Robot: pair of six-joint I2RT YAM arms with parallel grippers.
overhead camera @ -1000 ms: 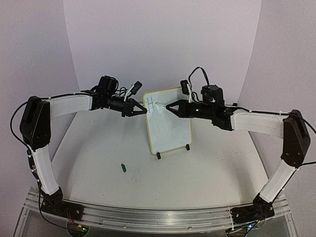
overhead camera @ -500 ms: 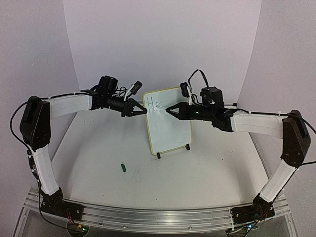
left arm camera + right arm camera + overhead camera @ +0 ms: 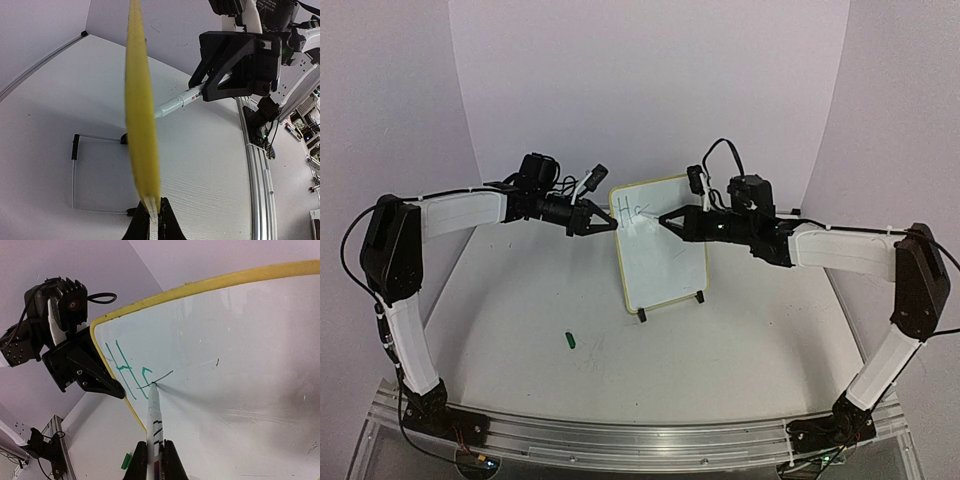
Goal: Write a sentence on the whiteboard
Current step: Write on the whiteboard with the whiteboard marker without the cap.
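Right wrist view tells me most: the right tool [image 3: 154,452] is clamped tight on the marker [image 3: 154,412], with the nib touching the whiteboard [image 3: 240,350] just right of the green strokes. Of the sentence [image 3: 126,371] I can read only an "H" plus the start of a 2nd letter, up in the board's top corner, so I'd judge we're barely into word one. Left tool [image 3: 153,215] is pinched shut on the board's yellow frame at its upper side edge, acting as a brace; the left wrist cam shows the frame edge-on btwn the tips. Board stands on its black feet [image 3: 642,316] mid-bench [image 3: 520,300], leaning back a bit, one arm meeting it from either side. A small green piece [image 3: 570,340], prob the marker's cap, lies on the bench well apart from the board, on the left arm's side.

To do this stroke well, imo: light, even nib pressure, since pushing hard could rock the board on those small feet or slip it out of the left pinch. Left arm shd be dead steady while the right one moves. Small, slow strokes, lift clear btwn letters, step right along a level line w/ room left for the rest. Watch the nib via the right wrist cam; top external is too coarse to read letters
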